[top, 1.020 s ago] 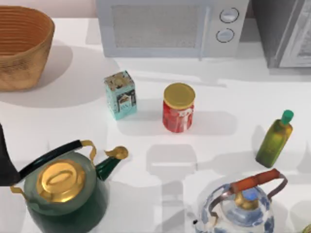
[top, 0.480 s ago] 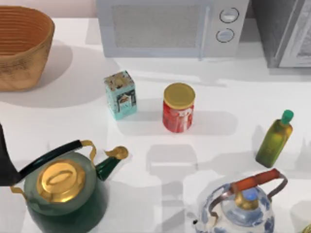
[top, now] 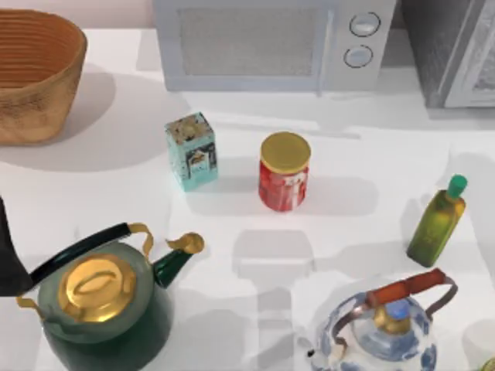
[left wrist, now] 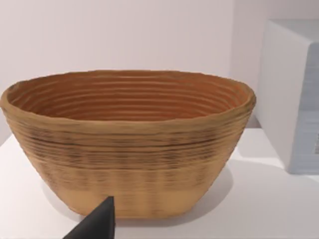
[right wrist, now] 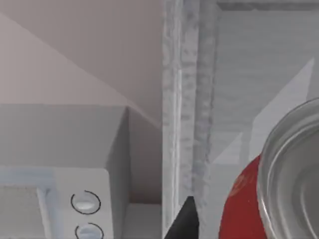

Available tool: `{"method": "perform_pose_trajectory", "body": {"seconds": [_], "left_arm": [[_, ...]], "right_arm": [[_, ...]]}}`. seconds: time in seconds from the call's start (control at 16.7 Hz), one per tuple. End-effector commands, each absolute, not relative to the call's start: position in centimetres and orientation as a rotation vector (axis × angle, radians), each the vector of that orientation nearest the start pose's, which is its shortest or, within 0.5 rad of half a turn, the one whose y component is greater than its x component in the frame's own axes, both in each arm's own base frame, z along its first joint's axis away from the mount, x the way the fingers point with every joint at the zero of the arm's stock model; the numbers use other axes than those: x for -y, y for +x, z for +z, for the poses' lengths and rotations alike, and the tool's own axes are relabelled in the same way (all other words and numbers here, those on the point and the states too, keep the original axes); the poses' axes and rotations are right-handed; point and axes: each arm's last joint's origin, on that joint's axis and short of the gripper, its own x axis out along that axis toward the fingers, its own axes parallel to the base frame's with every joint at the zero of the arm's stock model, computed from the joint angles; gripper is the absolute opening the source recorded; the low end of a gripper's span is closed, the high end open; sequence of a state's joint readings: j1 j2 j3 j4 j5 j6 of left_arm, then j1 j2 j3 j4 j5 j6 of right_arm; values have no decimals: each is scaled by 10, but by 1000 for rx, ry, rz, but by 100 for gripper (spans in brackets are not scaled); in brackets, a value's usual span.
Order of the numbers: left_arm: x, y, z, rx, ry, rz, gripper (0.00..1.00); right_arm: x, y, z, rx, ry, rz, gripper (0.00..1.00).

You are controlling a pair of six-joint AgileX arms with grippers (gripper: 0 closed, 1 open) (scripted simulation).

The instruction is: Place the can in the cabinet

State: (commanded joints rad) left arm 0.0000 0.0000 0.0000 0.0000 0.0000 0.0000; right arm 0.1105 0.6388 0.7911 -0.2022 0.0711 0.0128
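A red can (right wrist: 249, 199) with a silver rim hangs close before the wrist camera, in front of the cabinet (right wrist: 224, 74). My right gripper (right wrist: 239, 226) is shut on it, with one dark fingertip (right wrist: 187, 221) against its side. The cabinet (top: 452, 54) is a grey box with a paler framed front at the table's back right corner, and the front is open. My left gripper (left wrist: 94, 226) is parked at the far left and faces the basket.
A white microwave (top: 271, 42) stands at the back. A woven basket (top: 35, 73) sits back left. Mid-table are a teal box (top: 191, 151) and a red gold-lidded tin (top: 284, 171). An oil bottle (top: 437, 220), green kettle (top: 104, 305) and blue-white kettle (top: 383, 328) crowd the front.
Only the shadows on the right side of the table have shifted. Nothing standing on the table has moved, and the left arm is still.
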Motion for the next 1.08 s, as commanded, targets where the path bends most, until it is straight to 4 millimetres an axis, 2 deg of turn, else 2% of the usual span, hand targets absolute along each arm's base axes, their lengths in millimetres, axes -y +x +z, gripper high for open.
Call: {"method": "perform_pose_trajectory", "body": {"seconds": [0.12, 0.24, 0.42, 0.54, 0.72, 1.08], "left_arm": [[1, 106, 160, 0, 0, 0, 100], [1, 106, 160, 0, 0, 0, 100], [1, 106, 160, 0, 0, 0, 100], [1, 106, 160, 0, 0, 0, 100], [1, 106, 160, 0, 0, 0, 100], [1, 106, 160, 0, 0, 0, 100]], "right_arm": [[-20, 163, 403, -14, 1, 42, 0], [-26, 181, 446, 17, 5, 37, 0], [-34, 207, 489, 40, 8, 23, 0], [-39, 227, 503, 33, 7, 13, 0], [-46, 251, 509, 6, 3, 1, 0], [-46, 256, 510, 0, 4, -4, 0]]}}
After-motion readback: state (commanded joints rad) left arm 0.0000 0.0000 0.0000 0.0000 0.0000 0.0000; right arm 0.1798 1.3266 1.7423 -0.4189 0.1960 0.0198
